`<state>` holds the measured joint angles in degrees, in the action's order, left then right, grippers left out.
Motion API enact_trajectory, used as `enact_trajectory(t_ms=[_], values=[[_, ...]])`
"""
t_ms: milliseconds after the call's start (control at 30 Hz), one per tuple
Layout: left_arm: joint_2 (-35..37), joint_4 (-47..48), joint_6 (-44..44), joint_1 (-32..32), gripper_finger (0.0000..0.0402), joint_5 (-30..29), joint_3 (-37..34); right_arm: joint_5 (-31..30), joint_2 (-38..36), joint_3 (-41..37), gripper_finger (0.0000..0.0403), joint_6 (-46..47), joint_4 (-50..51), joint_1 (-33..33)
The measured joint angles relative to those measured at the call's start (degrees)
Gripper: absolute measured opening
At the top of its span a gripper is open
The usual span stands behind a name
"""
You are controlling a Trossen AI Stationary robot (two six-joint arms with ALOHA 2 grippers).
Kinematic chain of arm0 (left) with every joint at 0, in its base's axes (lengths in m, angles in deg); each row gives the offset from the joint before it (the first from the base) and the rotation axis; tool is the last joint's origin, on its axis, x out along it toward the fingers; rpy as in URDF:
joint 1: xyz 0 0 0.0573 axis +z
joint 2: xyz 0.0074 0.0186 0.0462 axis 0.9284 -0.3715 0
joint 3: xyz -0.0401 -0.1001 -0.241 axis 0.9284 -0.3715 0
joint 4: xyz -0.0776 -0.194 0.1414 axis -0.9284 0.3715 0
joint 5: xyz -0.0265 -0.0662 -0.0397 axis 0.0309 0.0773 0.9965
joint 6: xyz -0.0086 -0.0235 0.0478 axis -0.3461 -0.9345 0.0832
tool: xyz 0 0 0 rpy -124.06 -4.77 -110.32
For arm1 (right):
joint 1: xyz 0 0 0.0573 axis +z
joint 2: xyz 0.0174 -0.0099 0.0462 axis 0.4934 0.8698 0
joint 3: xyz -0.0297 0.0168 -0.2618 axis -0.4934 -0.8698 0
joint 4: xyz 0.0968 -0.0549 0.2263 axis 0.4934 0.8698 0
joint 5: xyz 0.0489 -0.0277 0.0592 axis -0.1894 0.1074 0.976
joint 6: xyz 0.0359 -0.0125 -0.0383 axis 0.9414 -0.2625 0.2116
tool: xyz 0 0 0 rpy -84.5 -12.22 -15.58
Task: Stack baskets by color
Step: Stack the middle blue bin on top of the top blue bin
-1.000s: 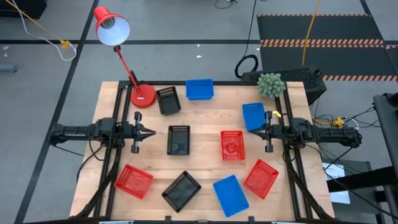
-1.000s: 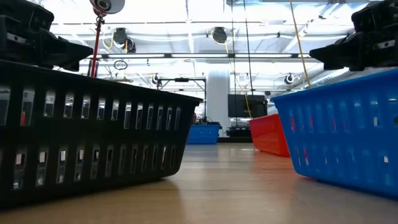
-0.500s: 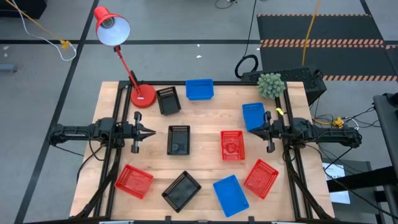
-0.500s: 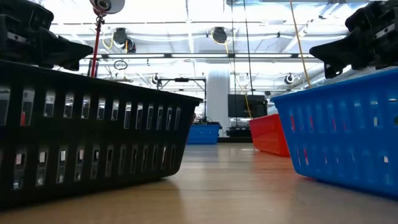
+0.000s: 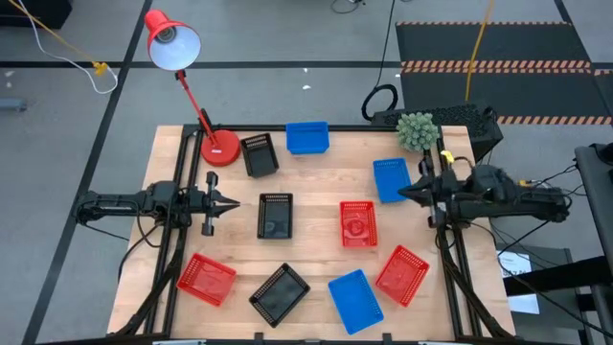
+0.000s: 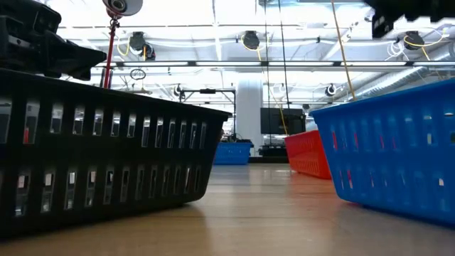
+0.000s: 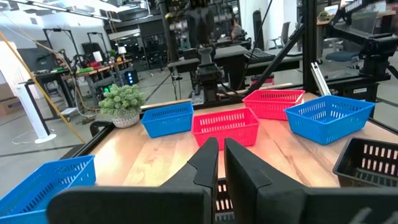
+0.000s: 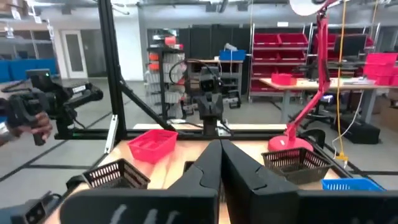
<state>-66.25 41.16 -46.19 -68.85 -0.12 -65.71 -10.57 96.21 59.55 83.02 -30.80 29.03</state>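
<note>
Showing no readable writing, nine baskets (image 5: 357, 223) lie scattered unstacked.

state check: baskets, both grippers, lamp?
Baskets: nine, all separate and upright, none stacked.
Left gripper: jaws shut, empty, at table's left.
Right gripper: jaws shut, empty, beside a blue basket.
Lamp: standing, head tilted.
</note>
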Motion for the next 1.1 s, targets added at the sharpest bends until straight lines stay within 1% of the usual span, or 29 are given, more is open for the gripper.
enact_trajectory(t_ms=[233,333,567,733,867,1000,1100], values=[[0.0,-0.04,-0.06,0.01,0.0031,0.04,0.0,-0.02,12.06,16.85,0.0,0.66,9.96,0.0],[0.0,-0.02,-0.36,-0.01,0.0031,0.06,0.0,-0.02,16.62,24.03,0.0,0.76,15.98,0.0],[0.0,0.11,-5.46,0.0,0.0031,0.08,0.0,-0.24,24.83,39.11,0.0,2.23,25.15,0.0],[0.0,0.17,-5.87,0.01,0.0031,0.09,0.0,-0.26,29.55,48.06,0.0,2.32,30.92,0.0],[0.0,0.2,-5.91,-0.01,0.0031,0.08,0.0,-0.27,31.99,51.62,0.0,2.32,33.27,0.0],[0.0,0.1,-5.95,-0.01,0.0031,0.07,0.0,-0.27,32.74,51.54,0.0,2.32,33.46,0.0],[0.0,-1.03,-7.76,-0.01,0.003,0.04,0.0,-0.28,33.03,50.85,0.0,2.27,33.66,0.0]])
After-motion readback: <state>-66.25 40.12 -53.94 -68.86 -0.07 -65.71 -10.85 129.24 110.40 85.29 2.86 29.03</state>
